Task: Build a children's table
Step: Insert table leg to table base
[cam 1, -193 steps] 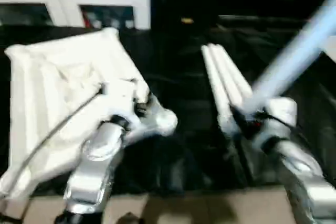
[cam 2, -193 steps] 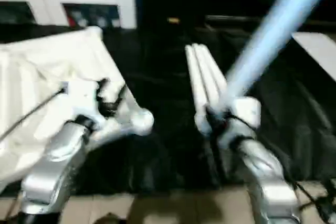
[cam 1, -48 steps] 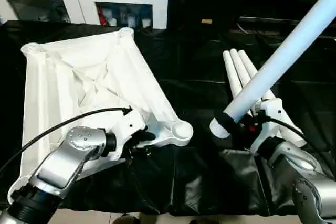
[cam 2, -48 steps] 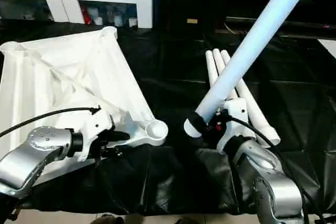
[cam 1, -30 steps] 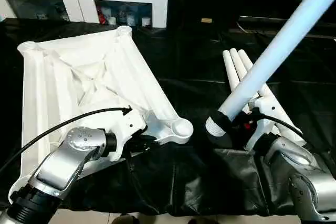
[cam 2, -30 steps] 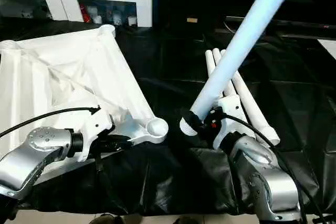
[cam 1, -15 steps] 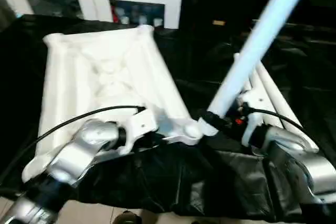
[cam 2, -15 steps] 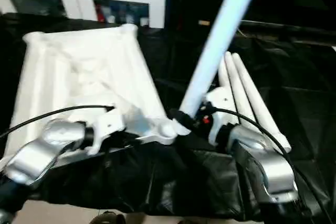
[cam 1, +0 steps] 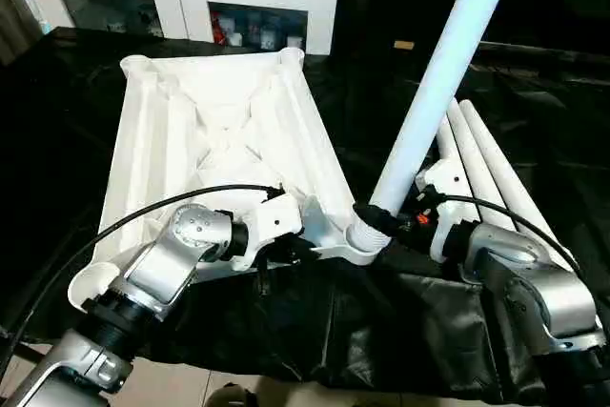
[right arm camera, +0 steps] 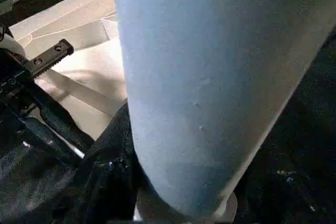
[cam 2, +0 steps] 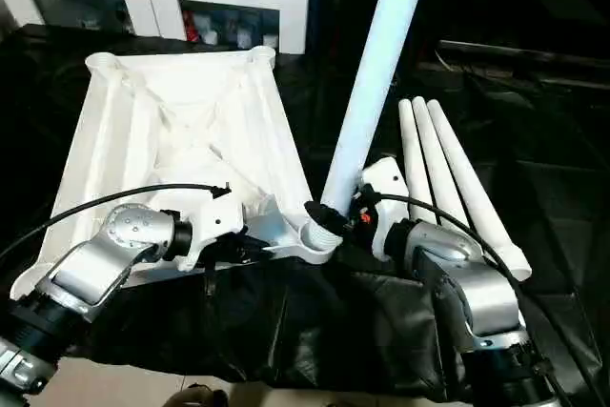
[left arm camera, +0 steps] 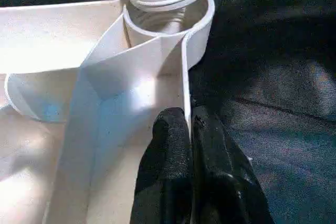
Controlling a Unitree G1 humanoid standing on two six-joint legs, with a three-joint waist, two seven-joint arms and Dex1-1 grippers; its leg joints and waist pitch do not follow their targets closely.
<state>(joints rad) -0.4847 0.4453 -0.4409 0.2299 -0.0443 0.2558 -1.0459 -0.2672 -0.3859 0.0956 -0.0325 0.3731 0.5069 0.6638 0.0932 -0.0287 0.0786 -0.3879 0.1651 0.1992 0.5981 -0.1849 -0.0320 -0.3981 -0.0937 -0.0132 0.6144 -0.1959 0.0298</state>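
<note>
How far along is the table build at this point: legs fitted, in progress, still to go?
Done: none fitted yet; the tabletop lies underside up. In hand: the right end effector holds the first leg with its threaded end at the near corner socket, while the left end effector pinches the tabletop's rim. Left: three legs lie on the black cloth.

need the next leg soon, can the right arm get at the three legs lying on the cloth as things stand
Probably not yet: the right gripper is shut on the upright leg at the corner socket. The spare legs lie unobstructed beside it.
</note>
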